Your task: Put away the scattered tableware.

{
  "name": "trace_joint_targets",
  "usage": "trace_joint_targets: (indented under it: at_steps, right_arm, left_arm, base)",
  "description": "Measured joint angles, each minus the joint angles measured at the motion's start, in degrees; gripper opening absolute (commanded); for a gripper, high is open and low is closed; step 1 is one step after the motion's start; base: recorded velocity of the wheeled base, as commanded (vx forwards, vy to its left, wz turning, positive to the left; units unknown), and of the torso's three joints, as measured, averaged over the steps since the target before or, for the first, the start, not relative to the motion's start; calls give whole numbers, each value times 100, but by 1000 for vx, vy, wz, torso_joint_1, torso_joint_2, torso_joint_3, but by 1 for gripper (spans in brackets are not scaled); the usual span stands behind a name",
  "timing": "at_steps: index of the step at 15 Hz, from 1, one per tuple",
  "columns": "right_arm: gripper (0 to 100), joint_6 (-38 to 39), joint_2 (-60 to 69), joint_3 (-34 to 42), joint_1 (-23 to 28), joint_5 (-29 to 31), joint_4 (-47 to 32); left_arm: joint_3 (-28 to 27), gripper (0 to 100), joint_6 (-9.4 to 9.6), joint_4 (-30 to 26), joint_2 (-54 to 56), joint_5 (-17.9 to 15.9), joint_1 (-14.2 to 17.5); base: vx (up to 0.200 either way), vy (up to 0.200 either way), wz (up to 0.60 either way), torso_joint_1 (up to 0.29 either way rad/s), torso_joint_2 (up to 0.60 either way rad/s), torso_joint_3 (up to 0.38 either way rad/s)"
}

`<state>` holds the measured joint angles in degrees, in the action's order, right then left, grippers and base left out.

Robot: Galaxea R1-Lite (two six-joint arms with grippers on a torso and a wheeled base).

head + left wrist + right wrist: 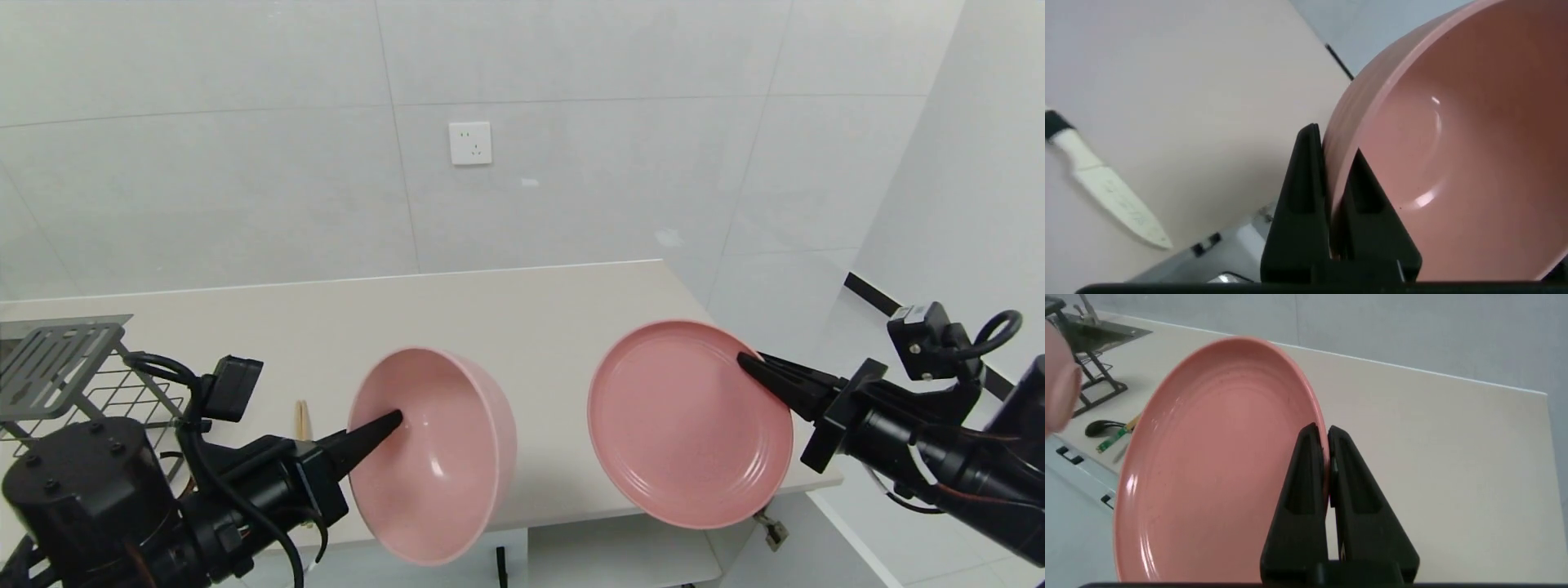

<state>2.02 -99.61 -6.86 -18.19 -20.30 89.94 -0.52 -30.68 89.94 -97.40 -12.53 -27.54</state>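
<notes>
My left gripper (394,419) is shut on the rim of a pink bowl (445,457), which hangs tilted on its side over the table's (506,318) front edge. The left wrist view has the two fingers (1308,188) clamping the bowl (1454,139) wall between them. Over the table's right front corner, my right gripper (744,360) is shut on the rim of a pink plate (682,425), held tilted and facing me. In the right wrist view the plate (1208,465) edge sits between that gripper's (1327,453) fingers.
A metal dish rack (65,367) stands at the table's left end. Wooden chopsticks (302,418) lie beside it. A white-bladed knife (1106,192) lies on the tabletop. A dark spoon and a green utensil (1109,430) lie near the rack (1094,363). The wall stands behind the table.
</notes>
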Motion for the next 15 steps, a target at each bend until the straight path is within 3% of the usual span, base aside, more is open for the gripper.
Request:
trace_joint_targets:
  at_steps: [1,3,4,5,6,7,9,10,13,15]
  right_arm:
    - [0,0,27,0,-11,0,0]
    - [0,0,55,20,-35,0,0]
    - [0,0,71,45,-41,2,0]
    - [0,0,102,98,-41,38,0]
    - [0,0,160,196,-46,301,0]
    - [0,-22,221,277,-74,569,0]
    - [0,-291,416,486,-256,1853,-2]
    - [0,-502,516,571,-416,2163,-4]
    - [0,-563,684,664,-664,2215,-4]
    - [0,-519,750,635,-691,2224,0]
  left_arm:
    - [9,0,154,0,-30,329,-68]
    - [-41,0,362,0,-161,1570,-368]
    - [-112,0,468,0,-271,2372,-614]
    - [-167,0,641,0,-375,2851,-881]
    - [-184,0,945,0,-463,3016,-1146]
    - [-179,0,1090,0,-519,3056,-1284]
    - [-156,0,1284,-2,-649,3204,-1319]
    - [-162,0,1309,-28,-742,3361,-1298]
    - [-236,0,1349,-9,-1191,3658,-1278]
    - [-223,0,1564,0,-1390,3825,-1268]
  base:
    - [0,0,0,0,0,0]
    - [0,0,0,0,0,0]
    - [0,0,0,0,0,0]
    - [0,0,0,0,0,0]
    - [0,0,0,0,0,0]
    - [0,0,0,0,0,0]
    - [0,0,0,0,0,0]
    - [0,0,0,0,0,0]
    - [0,0,0,0,0,0]
    - [0,0,0,0,0,0]
